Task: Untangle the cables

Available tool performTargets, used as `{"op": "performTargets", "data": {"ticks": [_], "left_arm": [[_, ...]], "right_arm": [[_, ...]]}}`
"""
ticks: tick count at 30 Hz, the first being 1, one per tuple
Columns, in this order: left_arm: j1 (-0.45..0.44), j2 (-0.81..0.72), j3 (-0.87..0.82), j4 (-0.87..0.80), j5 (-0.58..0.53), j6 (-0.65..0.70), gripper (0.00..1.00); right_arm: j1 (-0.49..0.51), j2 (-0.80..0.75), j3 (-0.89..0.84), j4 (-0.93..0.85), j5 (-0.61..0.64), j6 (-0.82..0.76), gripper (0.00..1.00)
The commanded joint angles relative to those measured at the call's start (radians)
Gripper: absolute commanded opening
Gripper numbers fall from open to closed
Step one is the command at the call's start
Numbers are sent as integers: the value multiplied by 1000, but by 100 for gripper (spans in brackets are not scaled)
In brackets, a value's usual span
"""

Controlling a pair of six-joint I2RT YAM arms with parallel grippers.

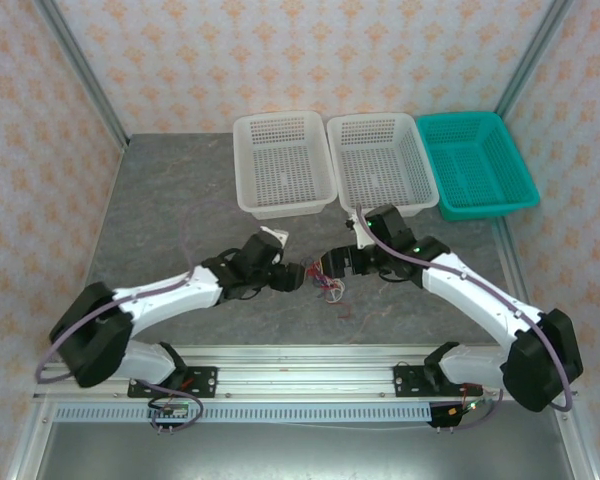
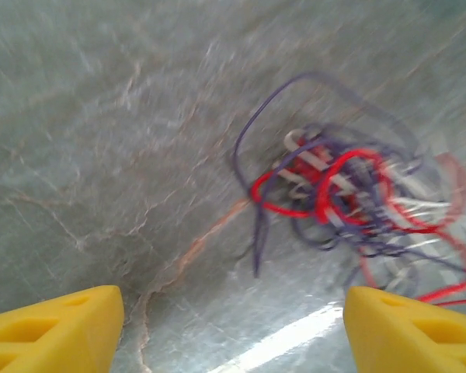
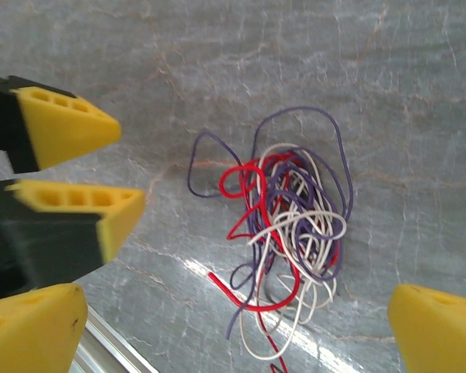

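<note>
High view, two close wrist views.
Overhead looks down from behind; both wrist cameras face the surface [image 3: 412,116], sharing the cables [image 3: 295,225].

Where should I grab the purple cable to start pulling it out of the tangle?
I'd grip the purple cable at the small loop jutting out of the tangle toward the left end effector, where it lies alone on the table. Come down from that side, jaws astride the strand; deeper in, other strands cross it.
</note>
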Motion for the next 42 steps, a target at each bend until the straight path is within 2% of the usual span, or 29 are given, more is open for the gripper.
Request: {"op": "performTargets", "data": {"ticks": [1, 5, 7, 8, 10, 11, 16, 22, 23, 26, 28, 31, 34, 37, 40, 42], "left_arm": [[-3, 77, 41, 66, -35, 18, 74], [-3, 176, 86, 117, -11, 39, 65], [-5, 216, 98, 141, 20, 39, 57], [-5, 230, 97, 155, 22, 33, 46], [-5, 241, 94, 168, 22, 22, 12], [-4, 237, 90, 170, 21, 19, 0], [-5, 165, 49, 192, 33, 14, 0], [-5, 109, 26, 210, 91, 5, 0], [-5, 95, 20, 212, 86, -1, 0], [-5, 39, 18, 174, 51, -7, 0], [-3, -17, 17, 132, 5, -15, 0], [16, -100, 32, 32, -86, -30, 0], [74, -185, 42, -66, -150, -68, 0], [187, -266, 37, -155, -172, -111, 0], [320, -345, 21, -219, -143, -165, 0], [373, -392, 4, -230, -128, -168, 0]], "right_arm": [[15, -7, 9, -43, 54, -16, 99], [21, -21, -29, -17, 61, 13, 99], [22, -23, -40, 0, 77, 32, 99], [23, -22, -46, 10, 84, 43, 99], [23, -16, -60, 42, 91, 66, 99], [25, -8, -72, 64, 100, 75, 99], [103, 73, -82, 133, 296, 107, 99], [169, 235, -81, 361, 317, 132, 99], [171, 268, -83, 391, 339, 148, 95], [171, 356, -77, 412, 385, 156, 68], [171, 382, -85, 395, 465, 178, 54], [162, 398, -95, 330, 600, 274, 44], [120, 400, -114, 263, 629, 387, 44], [65, 378, -178, 274, 600, 467, 47], [20, 350, -238, 287, 593, 516, 54], [-2, 338, -255, 277, 594, 527, 55]]}}
